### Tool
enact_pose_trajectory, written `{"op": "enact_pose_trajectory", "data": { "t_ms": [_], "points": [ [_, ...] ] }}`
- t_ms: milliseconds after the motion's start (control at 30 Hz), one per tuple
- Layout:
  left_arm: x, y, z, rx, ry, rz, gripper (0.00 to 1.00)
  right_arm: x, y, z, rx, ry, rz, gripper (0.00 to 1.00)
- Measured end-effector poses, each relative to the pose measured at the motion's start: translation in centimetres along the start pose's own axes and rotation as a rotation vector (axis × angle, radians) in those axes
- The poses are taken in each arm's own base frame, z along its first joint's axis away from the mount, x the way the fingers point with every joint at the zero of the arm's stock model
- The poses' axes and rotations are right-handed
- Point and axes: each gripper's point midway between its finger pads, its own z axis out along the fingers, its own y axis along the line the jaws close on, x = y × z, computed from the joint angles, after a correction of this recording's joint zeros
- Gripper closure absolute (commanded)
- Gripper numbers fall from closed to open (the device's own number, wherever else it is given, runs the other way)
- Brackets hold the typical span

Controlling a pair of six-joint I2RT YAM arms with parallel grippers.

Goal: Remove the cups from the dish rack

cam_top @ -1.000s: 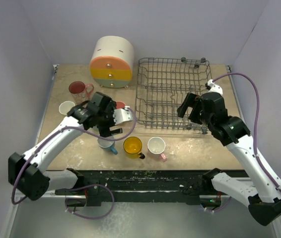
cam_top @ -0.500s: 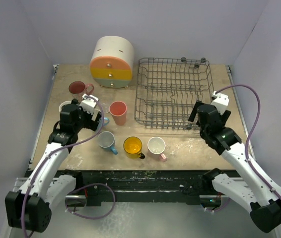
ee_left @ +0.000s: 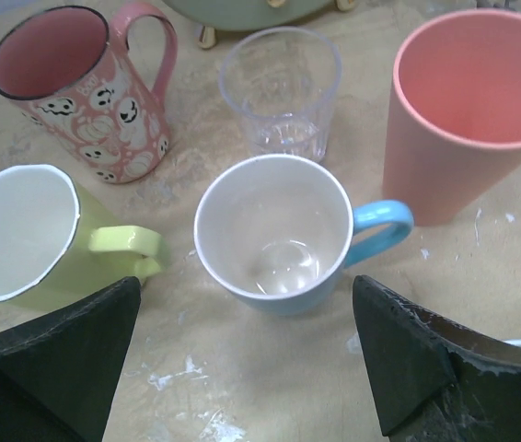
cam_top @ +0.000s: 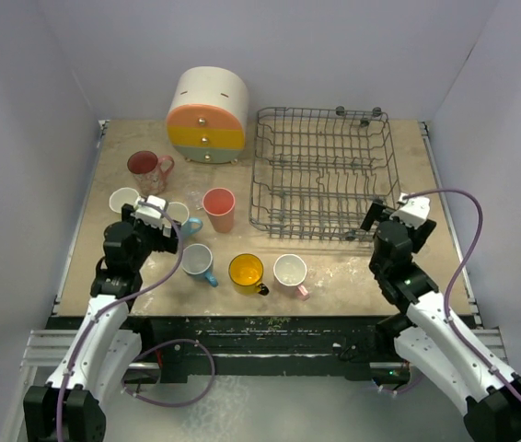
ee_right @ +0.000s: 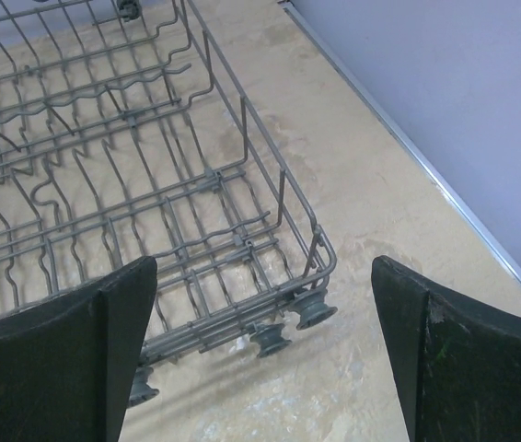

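Observation:
The dark grey wire dish rack (cam_top: 323, 170) stands at the far right and holds no cups; its near right corner shows in the right wrist view (ee_right: 150, 184). On the table to its left stand a pink patterned mug (cam_top: 150, 168) (ee_left: 86, 92), a pale green mug (cam_top: 124, 200) (ee_left: 21, 235), a clear glass (cam_top: 193, 198) (ee_left: 281, 87), a salmon tumbler (cam_top: 218, 209) (ee_left: 468, 110) and a light blue mug (cam_top: 185, 221) (ee_left: 274, 235). Nearer stand a second light blue mug (cam_top: 198, 262), a yellow mug (cam_top: 247, 273) and a pink mug (cam_top: 291, 273). My left gripper (cam_top: 159, 224) (ee_left: 247, 368) is open and empty, just short of the light blue mug. My right gripper (cam_top: 391, 219) (ee_right: 260, 359) is open and empty, off the rack's near right corner.
A round cream cabinet (cam_top: 207, 115) with coloured drawers stands at the far middle, left of the rack. The cups stand close together. A white wall and metal edge strip (ee_right: 426, 166) run along the table's right side.
My left gripper has moved left from the salmon tumbler and turned. My right arm has drawn back from over the rack to its near right corner.

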Motion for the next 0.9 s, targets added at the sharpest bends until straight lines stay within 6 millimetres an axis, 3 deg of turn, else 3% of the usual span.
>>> {"op": "enact_pose_trajectory", "data": {
  "t_ms": [200, 300, 467, 667, 900],
  "points": [
    [-0.7, 0.4, -0.2, -0.033, -0.041, -0.038, 0.01, 2.1, -0.9, 0.2, 0.019, -0.017, 0.002, 0.00],
    [1.0, 0.0, -0.5, -0.033, -0.050, -0.044, 0.01, 3.0, -1.4, 0.3, 0.055, 0.000, 0.001, 0.00],
    [5.6, -1.1, -0.8, -0.020, -0.010, -0.051, 0.00, 3.4, -2.2, 0.3, 0.100, -0.015, 0.020, 0.00],
    [4.7, -1.0, -0.9, -0.027, -0.057, -0.045, 0.01, 5.6, -1.9, -0.5, -0.033, -0.057, -0.006, 0.00],
    [4.6, -0.8, -1.3, -0.054, -0.110, -0.040, 0.01, 5.0, -1.2, -0.4, -0.084, -0.117, -0.009, 0.00]
  ]
}}
